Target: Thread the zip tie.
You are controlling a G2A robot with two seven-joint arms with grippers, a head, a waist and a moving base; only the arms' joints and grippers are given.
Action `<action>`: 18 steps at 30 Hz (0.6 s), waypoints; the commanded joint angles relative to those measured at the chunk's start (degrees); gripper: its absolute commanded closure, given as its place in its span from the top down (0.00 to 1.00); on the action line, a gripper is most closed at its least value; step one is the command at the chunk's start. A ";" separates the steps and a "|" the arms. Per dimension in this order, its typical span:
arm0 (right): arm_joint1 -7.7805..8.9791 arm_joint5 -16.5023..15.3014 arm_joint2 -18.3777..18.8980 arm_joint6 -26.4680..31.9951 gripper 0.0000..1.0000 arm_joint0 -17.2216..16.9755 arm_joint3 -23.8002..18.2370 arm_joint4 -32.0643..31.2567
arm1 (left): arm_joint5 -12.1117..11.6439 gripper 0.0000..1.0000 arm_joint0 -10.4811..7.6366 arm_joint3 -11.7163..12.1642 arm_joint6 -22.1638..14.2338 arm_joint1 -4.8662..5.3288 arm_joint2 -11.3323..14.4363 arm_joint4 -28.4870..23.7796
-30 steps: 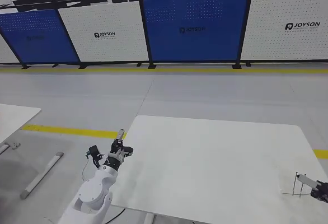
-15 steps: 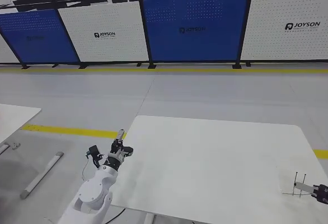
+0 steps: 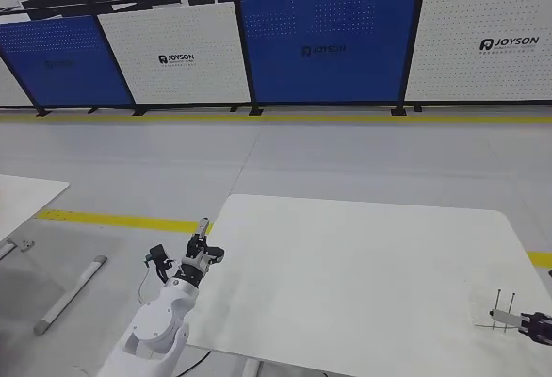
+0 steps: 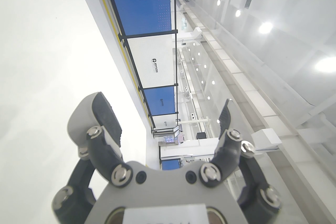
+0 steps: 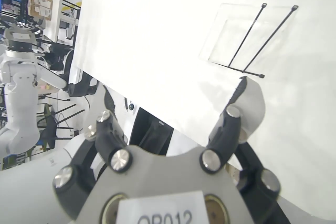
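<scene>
Zip ties (image 5: 246, 35), three thin black ones, lie near the right end of the table's (image 5: 157, 12) near edge. Two lie side by side, partly on a clear sheet (image 5: 223, 25), and the crosswise tie (image 5: 237, 69) lies across their tails; I cannot tell whether it sits over or under them. My right gripper (image 5: 174, 91) hangs just beside that crosswise tie with its fingers spread wide and nothing between them. My left gripper (image 4: 165, 107) is also spread wide and empty. It sits at the table's left edge, well apart from the ties, and is tilted up toward the hall. I judge the step in hand to be the first pick, with no threading begun. To do it well, I would choose one strap and straddle only that one, because the tails crowd together where they cross. I would bring the pads down almost flat to the surface before closing, since a strap this thin gives little to bite. The sheet looks slick and may slide, so I would close gently. Gripping close to the head would leave the tail free for the left gripper to take and feed through the slot.
</scene>
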 commanded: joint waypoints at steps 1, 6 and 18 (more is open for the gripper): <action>1.42 0.27 -0.46 0.00 1.00 -0.20 1.79 0.78 | 0.00 1.00 0.00 0.00 0.00 0.00 0.00 0.00; 6.52 2.80 -1.98 0.00 1.00 0.79 3.51 2.49 | 0.00 1.00 0.00 0.00 0.00 0.00 0.00 0.00; 9.34 2.38 -4.69 0.00 1.00 1.62 4.06 2.98 | 0.00 1.00 0.00 0.00 0.00 0.00 0.00 0.00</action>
